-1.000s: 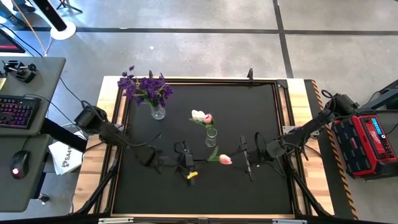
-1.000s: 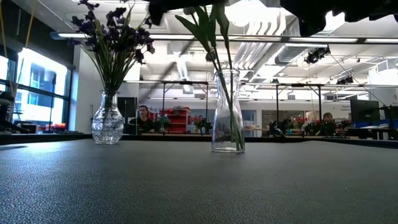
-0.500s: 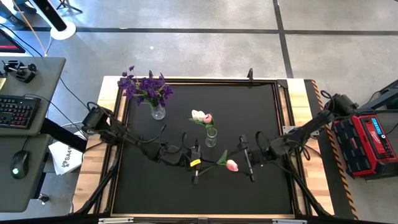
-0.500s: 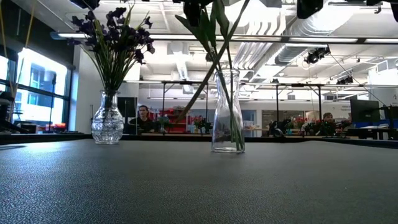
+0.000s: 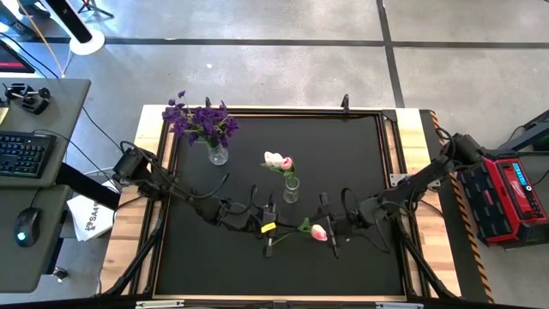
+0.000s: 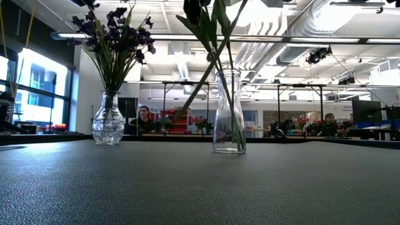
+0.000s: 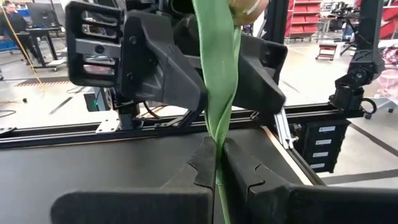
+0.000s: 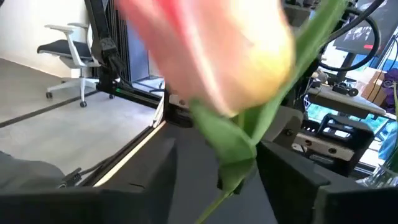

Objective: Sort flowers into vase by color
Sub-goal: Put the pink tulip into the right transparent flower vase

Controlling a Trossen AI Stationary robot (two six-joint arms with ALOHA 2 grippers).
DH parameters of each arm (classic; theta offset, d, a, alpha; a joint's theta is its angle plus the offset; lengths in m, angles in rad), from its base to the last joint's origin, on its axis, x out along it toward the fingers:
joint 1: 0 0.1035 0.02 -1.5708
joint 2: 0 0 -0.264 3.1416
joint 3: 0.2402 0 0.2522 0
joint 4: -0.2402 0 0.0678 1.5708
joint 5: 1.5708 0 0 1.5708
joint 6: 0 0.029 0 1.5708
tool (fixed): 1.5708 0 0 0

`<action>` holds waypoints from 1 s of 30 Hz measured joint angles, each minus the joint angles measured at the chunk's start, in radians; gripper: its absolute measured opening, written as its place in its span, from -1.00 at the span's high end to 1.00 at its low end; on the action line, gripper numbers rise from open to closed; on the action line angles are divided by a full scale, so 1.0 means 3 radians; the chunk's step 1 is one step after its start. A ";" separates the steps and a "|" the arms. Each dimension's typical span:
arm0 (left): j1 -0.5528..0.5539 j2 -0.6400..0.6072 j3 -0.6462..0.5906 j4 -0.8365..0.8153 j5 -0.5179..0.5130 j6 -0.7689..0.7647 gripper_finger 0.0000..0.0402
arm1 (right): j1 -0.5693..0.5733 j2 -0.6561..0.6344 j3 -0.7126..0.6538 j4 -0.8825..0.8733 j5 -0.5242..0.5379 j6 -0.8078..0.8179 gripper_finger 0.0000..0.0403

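Observation:
A pink tulip (image 5: pixel 319 232) on a green stem is held in the air over the mat's near middle by my left gripper (image 5: pixel 270 233), which is shut on the stem. My right gripper (image 5: pixel 328 233) is open just right of the bloom; its fingers stand on either side of the stem below the pink head (image 8: pixel 211 50). A clear bottle vase (image 5: pixel 292 189) stands upright on its base with a white and a pink tulip (image 5: pixel 276 160) in it. Purple flowers (image 5: pixel 202 120) stand in a round glass vase (image 6: pixel 108 122) at the far left. My left gripper pinches the tulip's green stem (image 7: pixel 217 163) between its two fingers, well below the bloom. The fingers come level from the table's left. The tulip is lifted clear of the mat, its head toward the right gripper, and its stem (image 6: pixel 200 87) slants in the air.
The black mat (image 5: pixel 360 154) has a raised frame (image 5: pixel 390 146) around it. The bottle vase stands just beyond the held tulip. People sit at desks (image 6: pixel 145 115) in the room behind the table. A red case (image 5: pixel 510 193) sits off the table's right side.
My left gripper has carried the tulip toward the table's right, then held still below the bottle vase. My right gripper has moved left and slightly nearer, closing in on the tulip's head. The held stem now shows slanting in the low view.

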 joint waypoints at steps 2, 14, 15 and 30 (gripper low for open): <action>-0.0013 0.0000 0.0000 -0.0001 0.0000 0.0000 1.00 | 0.0000 0.0000 0.0041 -0.0049 0.0001 0.0000 0.12; -0.0011 0.0000 0.0002 -0.0042 -0.0029 -0.0010 0.87 | 0.0001 0.0000 0.0164 -0.0318 0.0296 0.0066 0.85; -0.0011 -0.0004 0.0003 -0.0083 -0.0042 -0.0011 0.84 | 0.0005 -0.0002 0.0164 -0.0331 0.0355 0.0086 0.90; -0.0075 -0.0444 0.0003 -0.2027 -0.0634 -0.0910 0.50 | 0.0318 -0.0751 0.0164 -0.1064 0.1363 -0.0112 0.98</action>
